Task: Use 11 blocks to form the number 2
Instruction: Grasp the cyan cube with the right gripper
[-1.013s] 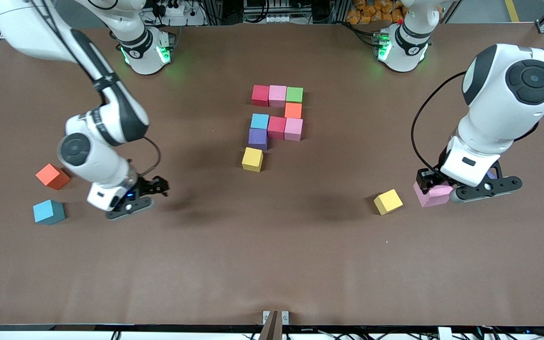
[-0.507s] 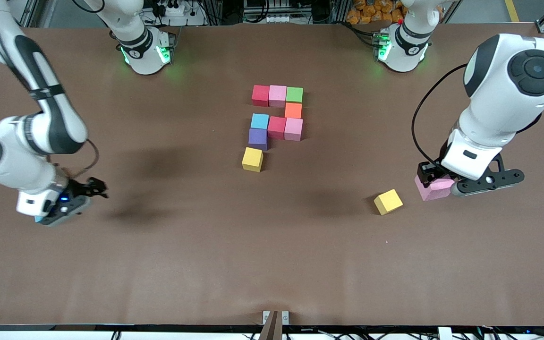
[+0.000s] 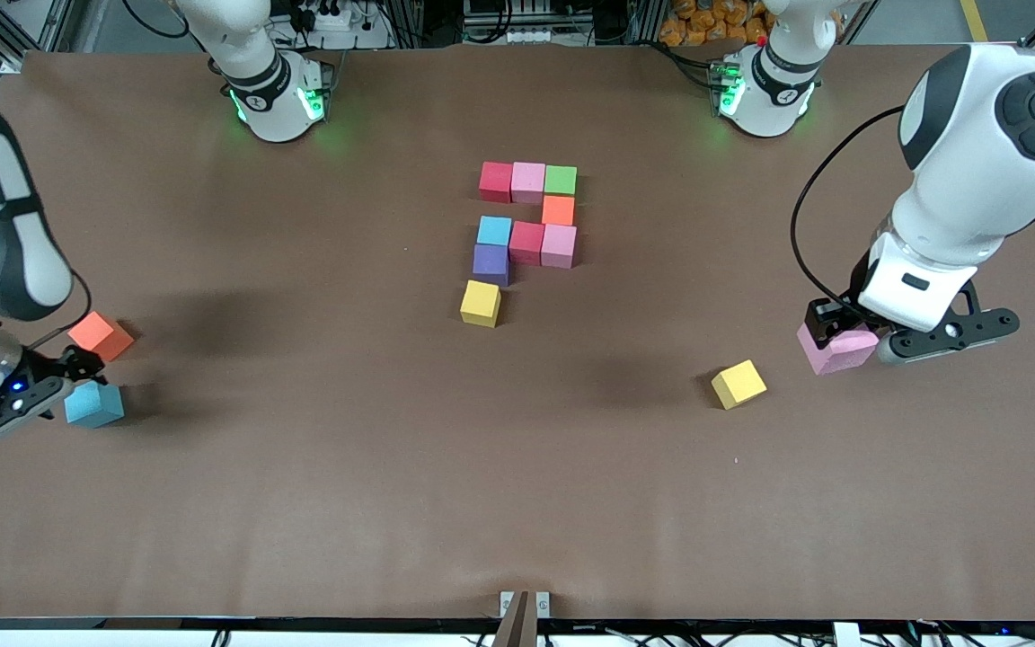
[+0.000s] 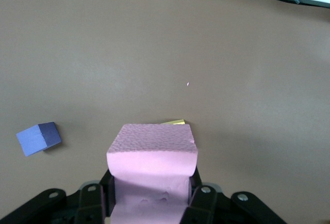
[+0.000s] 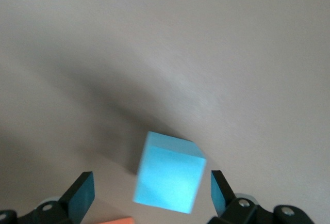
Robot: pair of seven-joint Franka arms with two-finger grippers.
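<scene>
My left gripper held a pink block in closed jaws above the bench; my right gripper hung with open jaws over a light blue block.

The right gripper swings away from the table's middle to the right arm's end and now hangs open just beside the light blue block. The left gripper lifts the pink block slightly.
</scene>
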